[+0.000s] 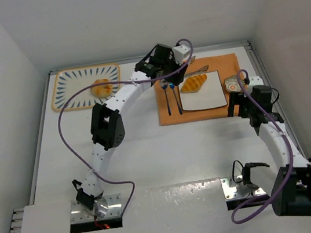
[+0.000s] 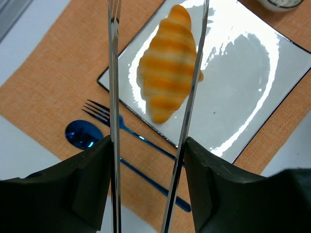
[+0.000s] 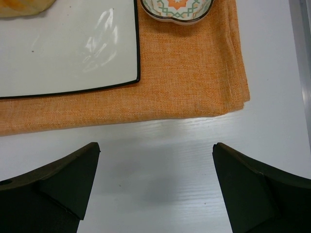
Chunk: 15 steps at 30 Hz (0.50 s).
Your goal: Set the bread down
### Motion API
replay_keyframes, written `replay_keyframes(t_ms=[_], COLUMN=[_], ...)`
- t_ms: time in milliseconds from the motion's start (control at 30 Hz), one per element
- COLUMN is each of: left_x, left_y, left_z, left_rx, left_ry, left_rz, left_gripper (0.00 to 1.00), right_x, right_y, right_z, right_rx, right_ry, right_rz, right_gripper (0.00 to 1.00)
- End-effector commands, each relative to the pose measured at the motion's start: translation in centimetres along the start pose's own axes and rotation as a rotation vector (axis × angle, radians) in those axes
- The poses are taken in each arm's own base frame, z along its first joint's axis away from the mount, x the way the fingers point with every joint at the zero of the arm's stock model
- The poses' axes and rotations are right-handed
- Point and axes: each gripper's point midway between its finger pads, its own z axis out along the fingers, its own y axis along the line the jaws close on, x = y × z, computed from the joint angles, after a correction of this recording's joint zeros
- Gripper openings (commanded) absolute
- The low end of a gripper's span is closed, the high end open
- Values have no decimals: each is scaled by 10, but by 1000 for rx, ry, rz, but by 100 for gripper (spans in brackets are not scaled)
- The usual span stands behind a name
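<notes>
White bench, plain white walls closing it in. We are watching the left arm reaching long across to the orange placemat (image 2: 53,73) at the bench's far right, wrist tipped down over the white plate (image 2: 252,73). The left gripper (image 2: 148,145) is clamping a pair of tongs (image 2: 112,73), its fingers pressing the outsides of the two thin blades, which are standing moderately apart. The croissant (image 2: 167,63) is lying at the plate's far-left corner, straight ahead of the fingers and between the blades in the wrist view. Its long axis is running nearly along them, slightly tilted. Whether the blades are touching it we cannot tell. The bun (image 1: 102,88) is sitting on the patterned tray (image 1: 63,86) at the bench's far-left corner, well apart. The right gripper (image 3: 155,150) is hanging near the placemat's near-right corner, fingers spread wide, holding nothing. We are judging the left arm the nearer to both pieces, so any withdrawal should be running back along that axis.
</notes>
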Motion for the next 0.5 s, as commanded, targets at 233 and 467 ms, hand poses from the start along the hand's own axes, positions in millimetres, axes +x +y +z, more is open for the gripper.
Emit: replay_keyframes(t_ms=[233, 467], left_x=[-56, 64], left_y=[96, 218], left_z=[-128, -250], left_rx=[-145, -462], left_ry=[-128, 66], left_rz=[-74, -259], left_gripper=[63, 63], right_x=[-17, -23], right_y=[12, 30], right_z=[6, 14], right_rx=[-61, -105], right_ry=[-53, -52], right_rz=[33, -12], right_gripper=[100, 100])
